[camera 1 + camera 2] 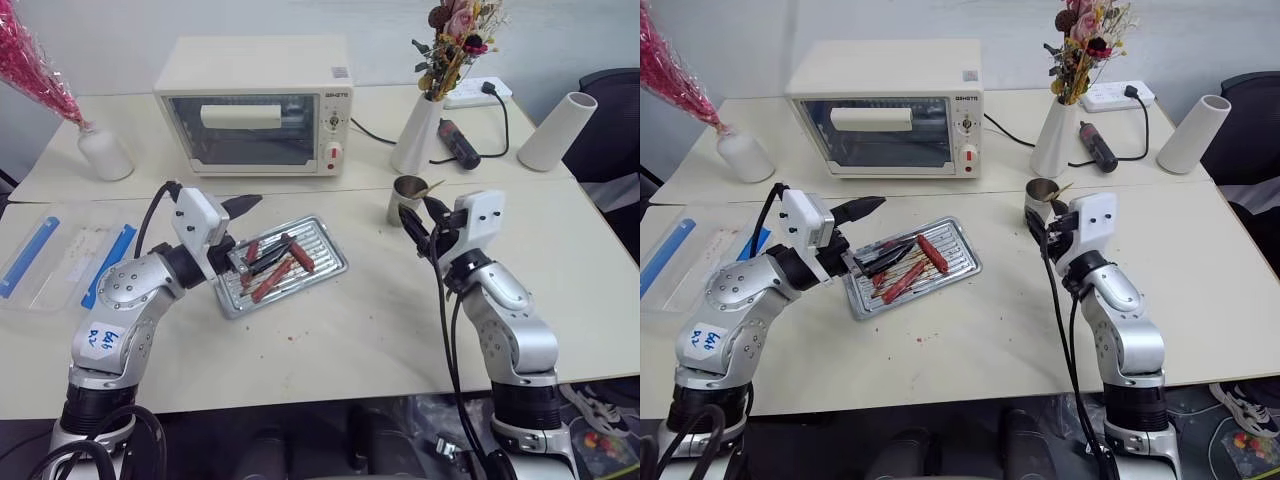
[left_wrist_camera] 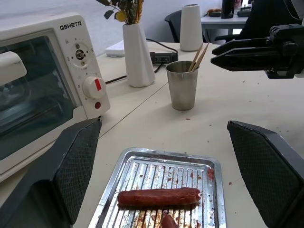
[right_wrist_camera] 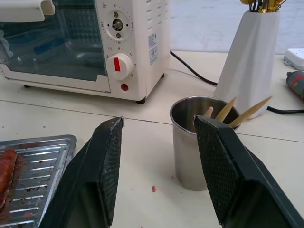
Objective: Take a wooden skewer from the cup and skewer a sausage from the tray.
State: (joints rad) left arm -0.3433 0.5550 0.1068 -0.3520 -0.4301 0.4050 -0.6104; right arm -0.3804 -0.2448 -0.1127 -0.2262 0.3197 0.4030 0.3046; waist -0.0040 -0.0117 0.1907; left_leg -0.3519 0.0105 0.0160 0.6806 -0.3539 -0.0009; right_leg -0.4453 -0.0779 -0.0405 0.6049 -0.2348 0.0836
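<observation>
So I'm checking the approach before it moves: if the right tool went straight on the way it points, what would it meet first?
Most likely the cup, straight ahead between the right tool's open fingers, skewers sticking out; depth is uncertain.

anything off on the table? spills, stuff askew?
Minor only. Reddish specks dot the table in front of the tray, which sits skewed to the table edge, its ribbed bottom smeared. Cup upright, skewers inside. Nothing damaged.
</observation>
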